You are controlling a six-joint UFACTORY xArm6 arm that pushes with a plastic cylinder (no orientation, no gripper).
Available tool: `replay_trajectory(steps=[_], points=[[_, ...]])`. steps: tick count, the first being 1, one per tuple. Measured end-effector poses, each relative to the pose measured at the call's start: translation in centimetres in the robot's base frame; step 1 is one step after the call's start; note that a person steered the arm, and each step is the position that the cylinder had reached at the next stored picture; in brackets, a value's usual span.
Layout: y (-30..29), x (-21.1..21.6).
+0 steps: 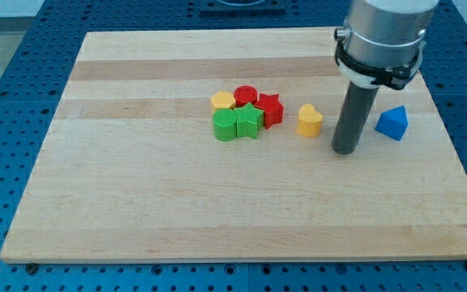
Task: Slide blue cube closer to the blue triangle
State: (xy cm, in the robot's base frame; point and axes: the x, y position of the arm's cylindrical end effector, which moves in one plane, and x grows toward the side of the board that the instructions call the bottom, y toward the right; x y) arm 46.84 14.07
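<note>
The blue triangle (pixel 392 123) lies on the wooden board (pixel 177 211) at the view's right. My tip (pixel 345 151) rests on the board just left of the blue triangle, with a small gap, and right of a yellow heart block (pixel 309 119). No blue cube shows in this view; I cannot tell whether the rod or the arm body hides it.
A cluster sits near the centre: a yellow block (pixel 223 100), a red round block (pixel 245 94), a red star (pixel 271 108), a green round block (pixel 225 126) and a green star (pixel 249 121). The board's right edge is close behind the blue triangle.
</note>
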Motion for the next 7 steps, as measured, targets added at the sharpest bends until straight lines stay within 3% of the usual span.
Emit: replay_trajectory(steps=[3,7], points=[[-4.7,-3.3],[0.5,-3.3]])
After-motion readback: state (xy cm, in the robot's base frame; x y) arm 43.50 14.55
